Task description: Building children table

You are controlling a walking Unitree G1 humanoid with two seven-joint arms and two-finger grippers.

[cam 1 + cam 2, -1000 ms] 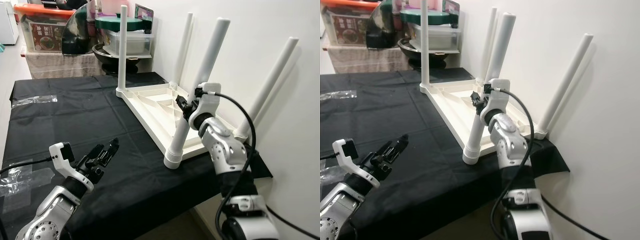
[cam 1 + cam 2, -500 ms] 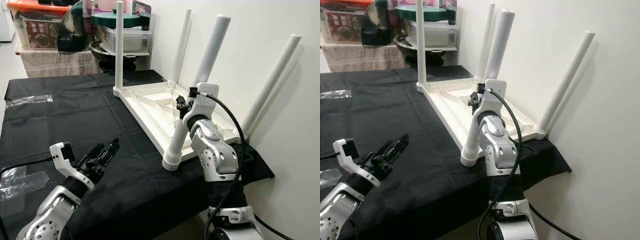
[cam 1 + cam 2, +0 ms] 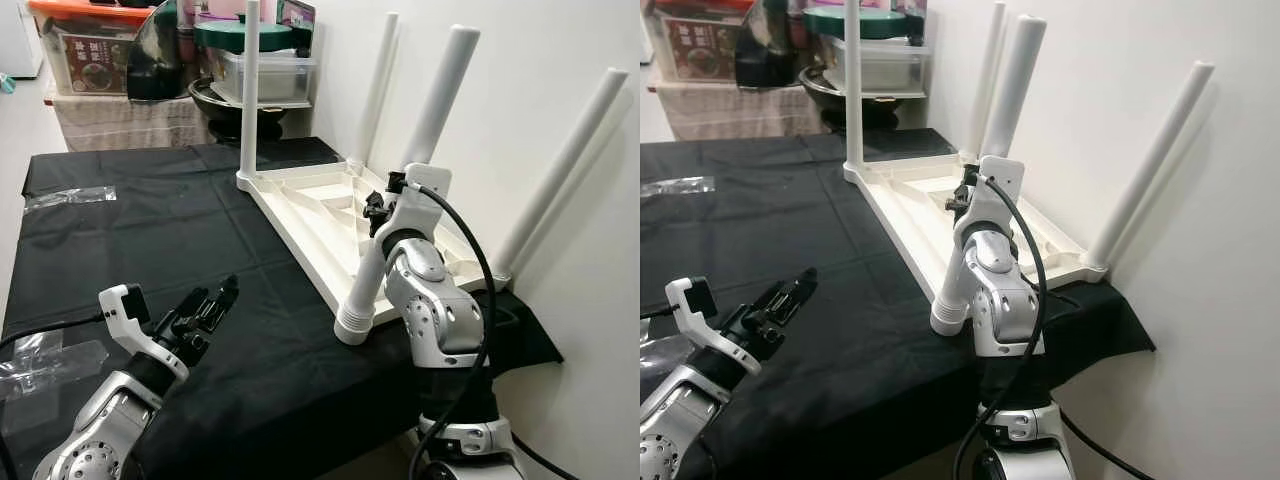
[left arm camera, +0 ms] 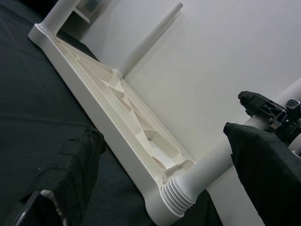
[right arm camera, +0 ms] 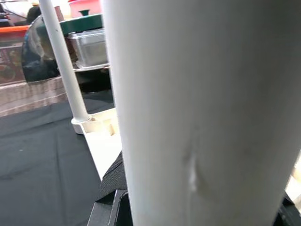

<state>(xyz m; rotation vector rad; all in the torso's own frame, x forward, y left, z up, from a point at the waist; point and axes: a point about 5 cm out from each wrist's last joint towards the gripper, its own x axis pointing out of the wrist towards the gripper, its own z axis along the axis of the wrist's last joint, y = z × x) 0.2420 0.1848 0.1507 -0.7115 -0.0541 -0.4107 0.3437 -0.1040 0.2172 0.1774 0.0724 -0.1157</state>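
Note:
A white plastic children's table (image 3: 318,196) lies upturned on the black cloth (image 3: 150,240), flat beside the wall, with its legs pointing up. My right gripper (image 3: 379,209) is shut on the near leg (image 3: 438,98), a little above its ribbed base (image 3: 352,324). Seen from the right wrist, that leg (image 5: 188,117) sits right against the camera, with a black pad (image 5: 111,197) beside it. My left gripper (image 3: 212,303) hovers open over the cloth at the front left, apart from the table. In the left wrist view its fingers (image 4: 75,165) frame the ribbed base (image 4: 178,194).
Storage boxes (image 3: 92,52), a dark pot (image 3: 236,98) and a green-lidded container (image 3: 262,62) stand behind the cloth. Strips of clear tape lie on the cloth at the far left (image 3: 70,197) and at the near left edge (image 3: 45,352). The white wall (image 3: 560,80) closes off the right side.
The whole view has shifted a little, so the camera moved. My right gripper stays on the near leg and my left gripper holds its place.

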